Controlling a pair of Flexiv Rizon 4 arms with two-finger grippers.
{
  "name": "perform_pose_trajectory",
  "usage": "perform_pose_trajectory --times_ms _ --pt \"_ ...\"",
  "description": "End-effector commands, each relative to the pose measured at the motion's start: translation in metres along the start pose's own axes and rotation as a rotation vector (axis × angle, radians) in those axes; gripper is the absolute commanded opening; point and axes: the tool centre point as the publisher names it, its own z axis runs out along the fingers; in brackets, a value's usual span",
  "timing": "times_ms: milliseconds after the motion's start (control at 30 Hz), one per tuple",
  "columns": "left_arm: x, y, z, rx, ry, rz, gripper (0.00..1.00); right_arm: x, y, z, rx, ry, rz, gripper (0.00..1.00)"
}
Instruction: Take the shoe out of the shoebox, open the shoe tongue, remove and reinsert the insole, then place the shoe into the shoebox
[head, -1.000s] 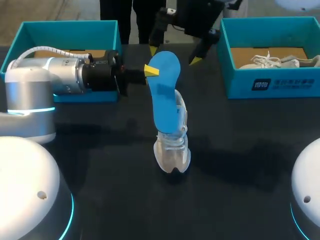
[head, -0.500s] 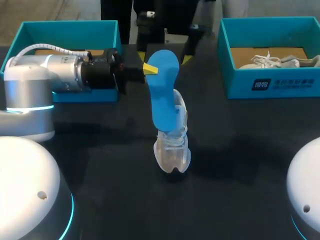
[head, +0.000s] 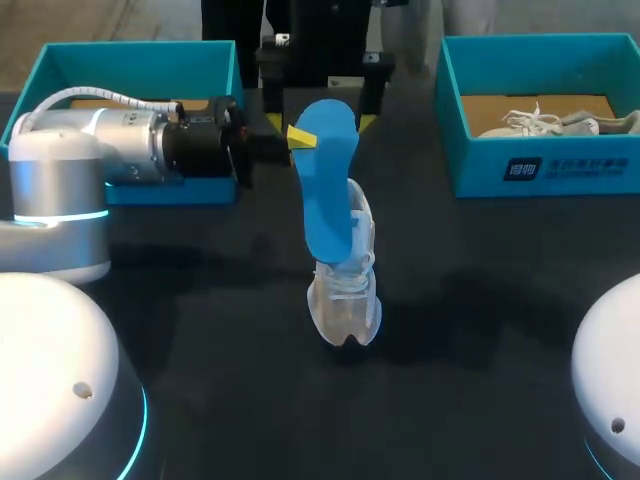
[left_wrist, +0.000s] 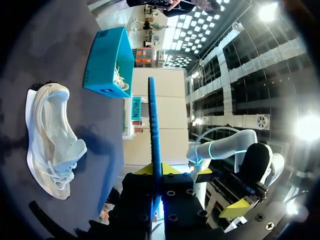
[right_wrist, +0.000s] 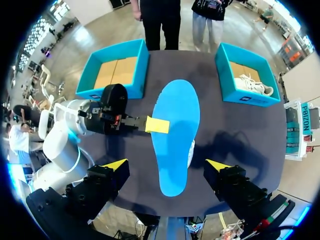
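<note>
Pinching the blue insole (right_wrist: 176, 135) by its edge, left jaws should hold steady while the wide-open right jaws, insole ahead between them, close squarely across it.

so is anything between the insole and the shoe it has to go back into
Nothing visible does. The left gripper holds the blue insole over the white shoe, with no object between them; the open right gripper hovers above the insole.
</note>
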Motion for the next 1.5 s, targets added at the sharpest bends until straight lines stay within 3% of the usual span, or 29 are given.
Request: perform_pose_trajectory --times_ms 33,833,1200,1500 --pt "0.0 0.0 0.0 -0.003 -0.002 0.0 0.0 0.001 0.0 0.0 0.0 -0.001 0.0 1.0" --pt "-0.001 0.006 0.0 -0.013 -0.004 0.001 0.0 -0.001 -0.001 0.001 -0.003 0.005 0.008 1.0" --pt "-0.002 0.005 -0.005 -0.005 0.0 -0.002 0.0 -0.012 -0.006 0.0 -0.063 0.109 0.062 1.0" --pt "-0.003 0.008 -0.008 -0.004 0.001 -0.008 0.0 -0.033 -0.011 -0.001 -0.112 0.281 0.07 1.0"
